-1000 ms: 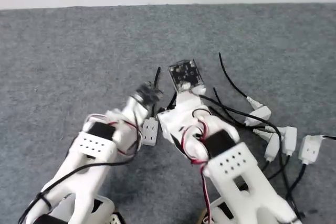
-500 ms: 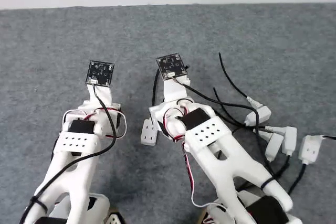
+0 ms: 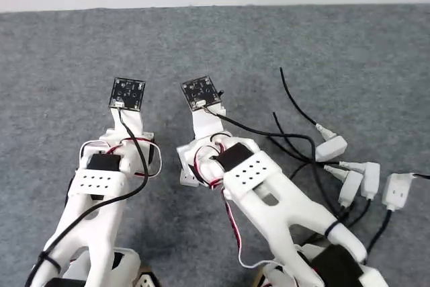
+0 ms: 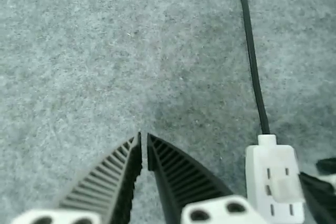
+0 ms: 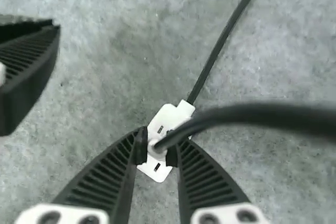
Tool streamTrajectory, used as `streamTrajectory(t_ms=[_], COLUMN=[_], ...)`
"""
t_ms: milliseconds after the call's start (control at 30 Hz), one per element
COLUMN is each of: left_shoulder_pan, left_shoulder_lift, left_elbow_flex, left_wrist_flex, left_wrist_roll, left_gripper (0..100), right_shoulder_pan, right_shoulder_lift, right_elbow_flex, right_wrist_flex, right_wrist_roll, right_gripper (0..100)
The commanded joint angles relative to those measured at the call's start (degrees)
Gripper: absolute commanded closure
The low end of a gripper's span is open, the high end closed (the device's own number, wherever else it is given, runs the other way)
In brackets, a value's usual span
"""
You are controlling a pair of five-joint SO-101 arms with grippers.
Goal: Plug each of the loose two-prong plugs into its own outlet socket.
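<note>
A white outlet socket point(image 4: 275, 181) with a black cord point(image 4: 252, 61) lies on the grey carpet beside my left gripper point(image 4: 143, 142), whose black fingers are shut on nothing. My right gripper point(image 5: 156, 148) is shut on a white two-prong plug point(image 5: 155, 147) with a thick black cable point(image 5: 252, 116), held right over the socket point(image 5: 167, 121). Whether the prongs are seated is hidden. In the high view the socket point(image 3: 187, 177) peeks out from under the right arm point(image 3: 235, 166). The left arm point(image 3: 107, 173) stands apart to its left.
Several white outlet sockets with plugs in them and black cords lie in a tangle on the carpet at the right. The left gripper's black fingers point(image 5: 26, 77) show close beside the socket in the right wrist view.
The left arm swung away from the socket to the left and then held still. The right arm moved left with its plug and cable until it was over the socket.
</note>
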Motion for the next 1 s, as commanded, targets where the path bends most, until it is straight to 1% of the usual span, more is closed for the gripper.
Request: streamTrajectory(t_ms=[0,533,833,967], left_shoulder_pan=[-0.4,-0.7,-0.7,-0.7], left_shoulder_lift=[-1.8,-1.9,-1.9,-1.9], left_elbow_flex=[-2.2,-2.3,-2.3,-2.3], left_wrist_flex=[-1.3,-1.3,-1.3,-1.3], left_wrist_roll=[0.6,0.6,0.6,0.6], left_gripper=[99,99,99,99], right_shoulder_pan=[1.0,4.2,3.7,1.5], right_shoulder_lift=[0.7,1.4,1.5,2.4], right_elbow_flex=[-4.1,-3.9,-2.1,1.1], right_wrist_flex=[-1.2,-2.0,-2.1,-2.3], right_wrist_roll=[-0.5,1.1,2.4,5.7], right_gripper=[99.1,99.1,99.1,99.1])
